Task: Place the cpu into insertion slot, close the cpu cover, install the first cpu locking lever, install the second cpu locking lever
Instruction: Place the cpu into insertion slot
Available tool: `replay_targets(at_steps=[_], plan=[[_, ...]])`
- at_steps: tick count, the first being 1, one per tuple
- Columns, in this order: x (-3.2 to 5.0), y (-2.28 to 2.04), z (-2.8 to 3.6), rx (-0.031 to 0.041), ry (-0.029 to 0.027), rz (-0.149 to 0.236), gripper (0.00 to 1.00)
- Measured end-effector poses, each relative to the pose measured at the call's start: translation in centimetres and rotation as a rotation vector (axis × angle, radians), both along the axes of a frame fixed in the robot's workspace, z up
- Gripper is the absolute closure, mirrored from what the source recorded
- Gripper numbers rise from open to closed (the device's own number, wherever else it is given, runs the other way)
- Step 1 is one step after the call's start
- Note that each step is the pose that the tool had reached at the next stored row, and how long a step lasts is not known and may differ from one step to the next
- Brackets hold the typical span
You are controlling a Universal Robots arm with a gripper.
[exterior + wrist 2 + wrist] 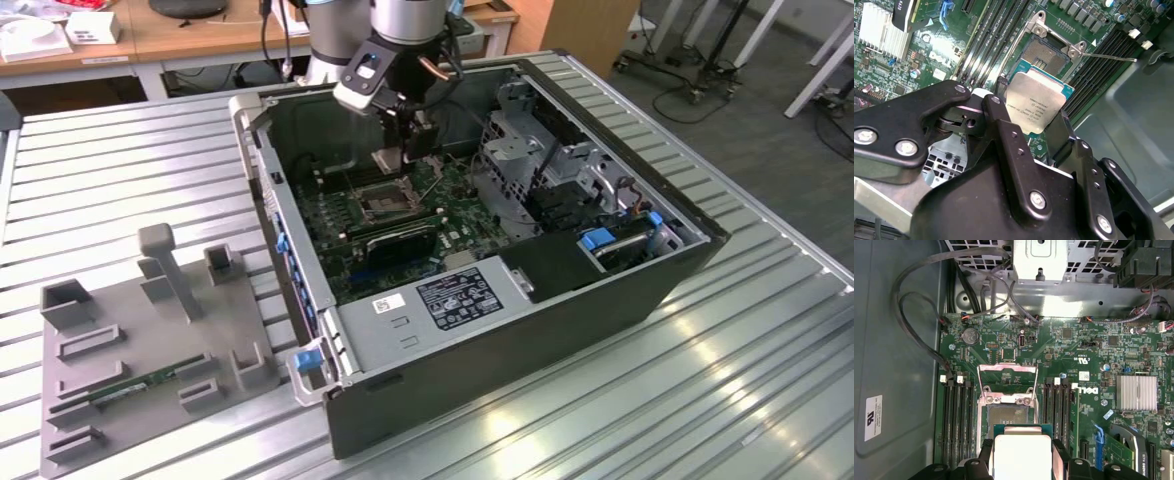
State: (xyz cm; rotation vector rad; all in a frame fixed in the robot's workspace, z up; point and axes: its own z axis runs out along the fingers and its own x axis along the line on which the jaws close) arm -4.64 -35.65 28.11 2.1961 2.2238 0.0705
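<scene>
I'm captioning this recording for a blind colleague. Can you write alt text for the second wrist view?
A black two-fingered gripper clamps a small flat square cpu with a silvery-tan metal top by its edges. Just beyond it, the square black insertion slot with a silvery rim lies open and empty on the green motherboard.

Exterior view: bright, even room light, probably from overhead. Broad pale glare patches on the metal table (694, 400) slats (strongest toward the exterior view's right). Computer case (534, 340) interior dimmer, its walls shading the motherboard (400, 235). First wrist view: the cpu (1021, 457) top washed near-white by glare. Second wrist view: black gripper (1031, 112) body dark, small highlights on its screws.
</scene>
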Motion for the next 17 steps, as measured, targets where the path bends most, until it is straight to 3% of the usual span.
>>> replay_targets(at_steps=[10,17], plan=[[0.0,0.0,-0.9,0.0,0.0,0.0,0.45],[0.0,0.0,-1.09,0.0,0.0,0.0,0.45]])
